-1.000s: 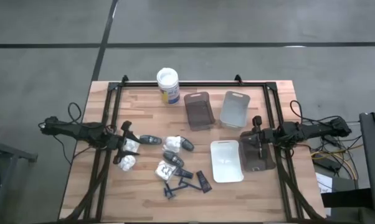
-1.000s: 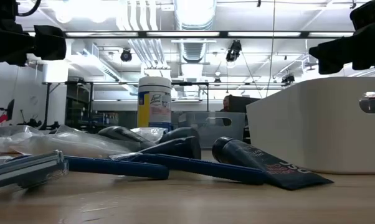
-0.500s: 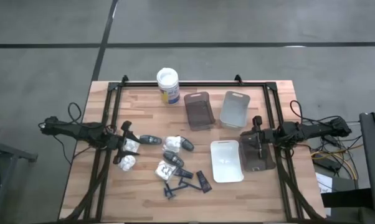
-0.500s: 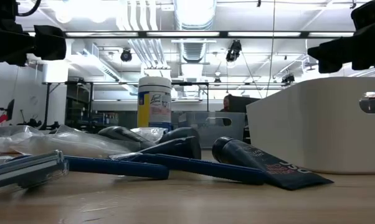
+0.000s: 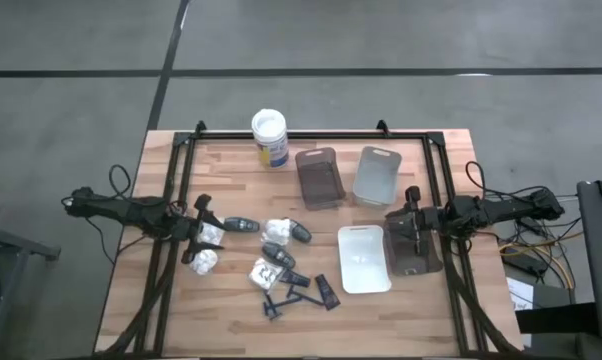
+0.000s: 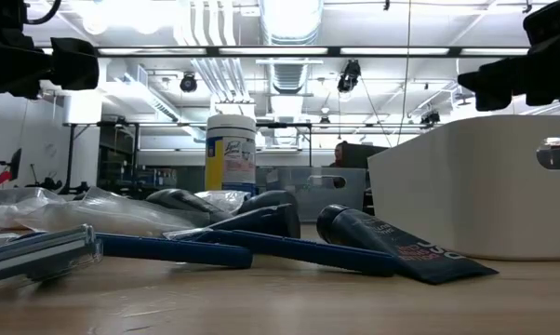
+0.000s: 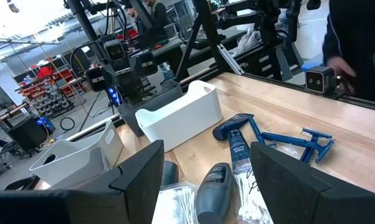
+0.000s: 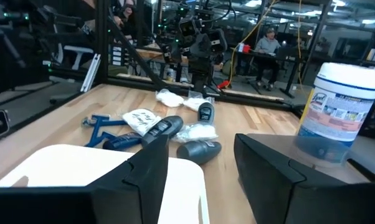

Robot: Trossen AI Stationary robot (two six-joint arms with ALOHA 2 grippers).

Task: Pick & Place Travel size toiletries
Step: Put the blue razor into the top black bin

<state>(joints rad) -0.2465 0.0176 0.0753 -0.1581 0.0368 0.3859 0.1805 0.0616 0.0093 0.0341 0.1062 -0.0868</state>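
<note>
The toiletries lie loose in the middle of the table: white packets (image 5: 279,230), dark grey oval bottles (image 5: 299,232), black tubes (image 5: 326,292) and blue razors (image 5: 286,300). The low view shows the razors (image 6: 168,249) and a tube (image 6: 401,247) lying flat on the wood. My left gripper (image 5: 201,232) is open at the left end of the pile, well above the table, and a white packet (image 5: 209,236) lies on the wood below it. In the left wrist view a bottle (image 7: 213,186) lies just ahead. My right gripper (image 5: 413,218) is open above a dark grey tray (image 5: 418,250).
A white tray (image 5: 363,260) lies beside the dark grey one, and two more trays (image 5: 319,178) (image 5: 376,175) lie farther back. A white-lidded tub (image 5: 269,138) stands at the far edge. A black frame (image 5: 311,133) borders the table. People sit in the room behind (image 8: 268,43).
</note>
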